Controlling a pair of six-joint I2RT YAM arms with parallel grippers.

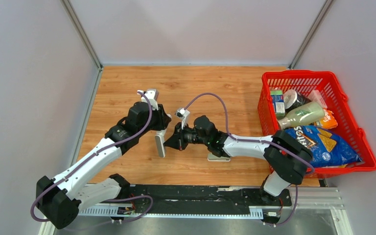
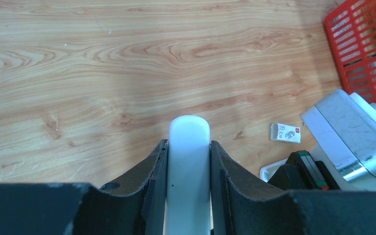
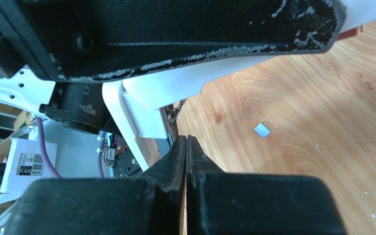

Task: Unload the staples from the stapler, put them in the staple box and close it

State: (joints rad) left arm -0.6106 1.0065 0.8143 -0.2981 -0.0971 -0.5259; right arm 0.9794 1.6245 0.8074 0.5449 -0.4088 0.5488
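Note:
My left gripper [image 1: 160, 133] is shut on a white stapler [image 1: 160, 143] and holds it upright above the wooden table. In the left wrist view the stapler [image 2: 189, 161] fills the gap between the fingers [image 2: 147, 181]. My right gripper [image 1: 172, 142] is shut, with its tips right beside the stapler. In the right wrist view the shut tips [image 3: 186, 140] sit just below the stapler's white body [image 3: 147, 105] and its grey metal channel [image 3: 169, 125]. A tiny grey strip of staples [image 3: 262, 129] lies on the wood. I see nothing between the right jaws.
A red basket [image 1: 323, 76] of groceries stands at the right and also shows in the left wrist view [image 2: 360, 44]. A small white printed box [image 2: 285, 132] lies on the table. A white object [image 1: 219, 157] lies under the right arm.

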